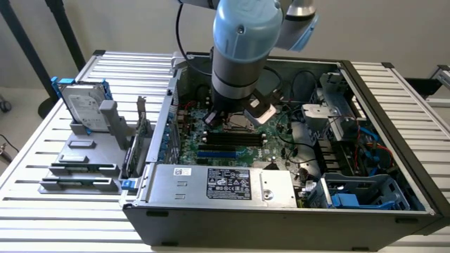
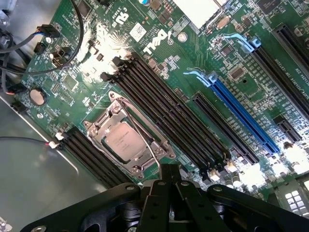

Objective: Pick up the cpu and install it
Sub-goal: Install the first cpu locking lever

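The cpu [image 2: 124, 141], a small square chip with a silver-grey top, lies flat in its socket on the green motherboard [image 2: 241, 72], under the metal retention frame [image 2: 104, 126]. A thin wire lever [image 2: 147, 145] runs across the socket to my gripper [image 2: 169, 170], whose black fingers are shut together just above the socket's edge. Whether they pinch the lever's end I cannot tell. In the exterior view my gripper [image 1: 226, 120] reaches down into the open computer case [image 1: 281, 211], over the middle of the motherboard [image 1: 232, 143].
Black memory slots [image 2: 159, 101] and a blue slot [image 2: 241, 113] lie beside the socket. Cables [image 1: 302, 153] and drive bays [image 1: 338, 110] crowd the case towards the exterior view's right. Outside the case, a hard drive in a blue frame [image 1: 84, 108] stands on a grey holder [image 1: 81, 163].
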